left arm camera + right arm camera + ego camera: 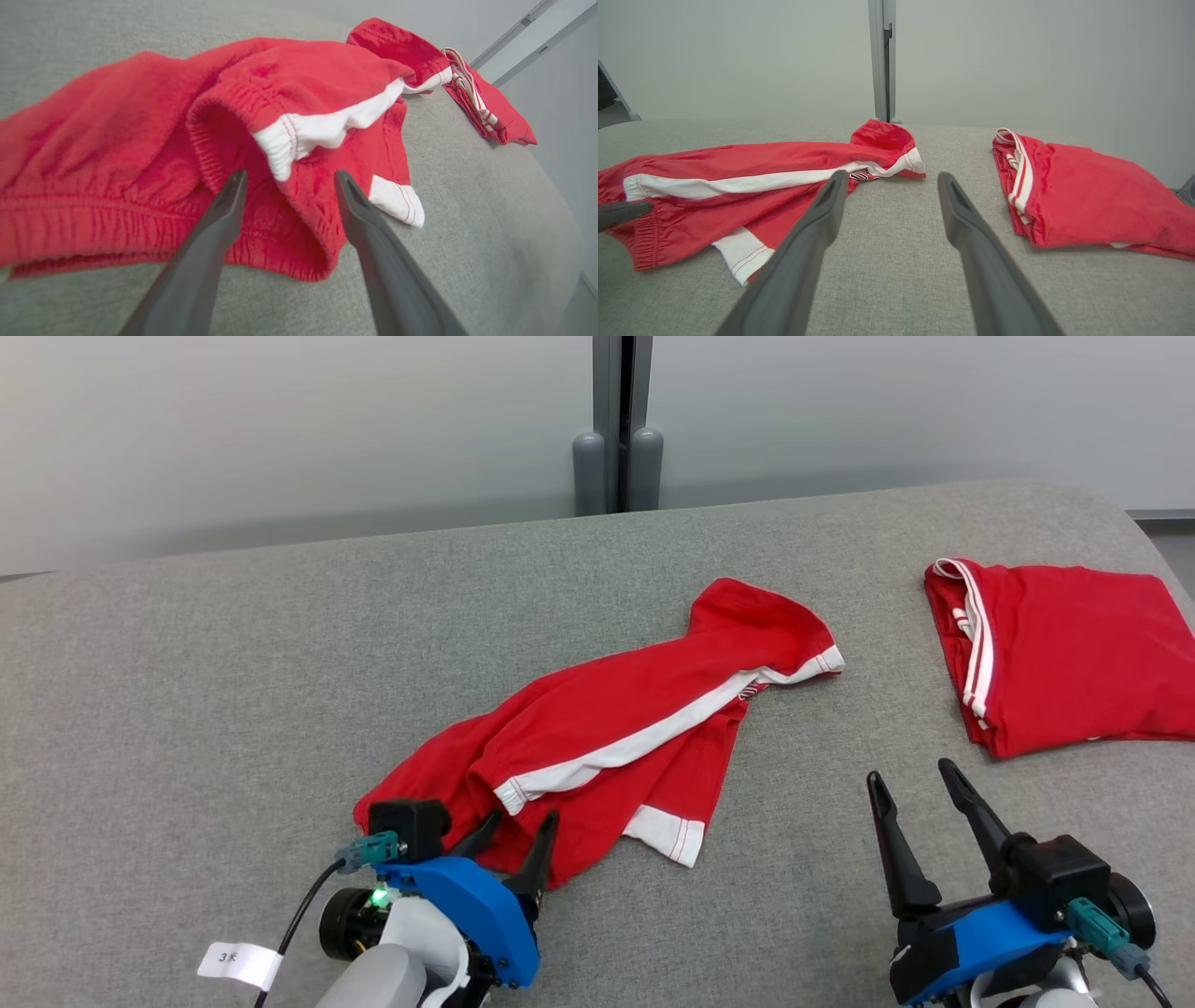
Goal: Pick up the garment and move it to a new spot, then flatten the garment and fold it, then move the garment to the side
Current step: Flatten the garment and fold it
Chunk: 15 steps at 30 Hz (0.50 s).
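While the garment (607,728) is stretched diagonally toward the grey surface's (233,644) far edge, its near waistband (93,214) is framed by the open left gripper (523,816); right gripper (909,769) held open, aside.

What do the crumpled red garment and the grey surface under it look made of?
Crumpled red garment with white stripes: soft matte knit, cotton or polyester, can't tell which; it wrinkles limply, with a gathered elastic band. Grey surface: woven upholstery fabric, matte, flecked weave visible.
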Motion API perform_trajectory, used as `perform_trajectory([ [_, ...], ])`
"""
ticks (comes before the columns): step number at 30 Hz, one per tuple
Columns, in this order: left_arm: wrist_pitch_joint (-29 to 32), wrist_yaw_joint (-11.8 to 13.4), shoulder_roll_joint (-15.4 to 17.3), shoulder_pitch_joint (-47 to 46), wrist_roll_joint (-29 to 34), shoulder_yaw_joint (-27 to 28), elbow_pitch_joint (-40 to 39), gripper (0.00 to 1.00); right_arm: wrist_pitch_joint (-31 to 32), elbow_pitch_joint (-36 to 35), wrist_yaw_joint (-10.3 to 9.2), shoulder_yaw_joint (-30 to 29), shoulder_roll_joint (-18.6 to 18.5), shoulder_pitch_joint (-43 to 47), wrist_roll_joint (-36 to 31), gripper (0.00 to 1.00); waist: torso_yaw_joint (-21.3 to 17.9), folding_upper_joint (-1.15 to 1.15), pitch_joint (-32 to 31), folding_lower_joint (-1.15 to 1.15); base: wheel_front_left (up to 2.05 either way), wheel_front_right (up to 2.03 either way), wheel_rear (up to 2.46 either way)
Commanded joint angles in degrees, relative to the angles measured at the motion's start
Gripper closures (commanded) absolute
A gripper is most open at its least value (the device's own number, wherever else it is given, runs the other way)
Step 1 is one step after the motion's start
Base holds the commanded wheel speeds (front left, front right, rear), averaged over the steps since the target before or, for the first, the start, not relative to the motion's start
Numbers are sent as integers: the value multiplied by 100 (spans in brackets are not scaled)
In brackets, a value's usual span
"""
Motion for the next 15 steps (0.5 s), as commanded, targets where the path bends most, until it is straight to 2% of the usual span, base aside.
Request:
perform_trajectory([
  [1, -48, 24, 9, -118, 6, 35, 9, 0, -40, 15, 1, 1, 0, -77, 57, 0, -14, 0, 12, 0, 0, 0, 0],
  [6, -189, 6, 31, -248, 29, 64, -56, 0, -61, 20, 1, -8, 0, -53, 94, 0, -20, 0, 39, 0, 0, 0, 0],
  [7, -208, -29, 28, -274, 25, 55, -75, 11, -67, 20, 1, -12, 0, -58, 98, 0, -18, 0, 45, 0, 0, 0, 0],
  [8, -245, -63, 27, -296, 36, 29, -94, 67, -73, 25, 1, -14, 0, -67, 105, 0, -15, 0, 49, 0, 0, 0, 0],
  [9, -253, -96, 21, -302, 36, -4, -105, 100, -82, 29, 1, -19, 1, -79, 119, 0, -12, 0, 54, 0, 0, 0, 0],
  [15, -231, -227, 88, -291, 38, -210, -195, 100, -99, 24, 1, -101, 1, -51, 142, 0, 115, 0, 50, 0, 0, 0, 0],
])
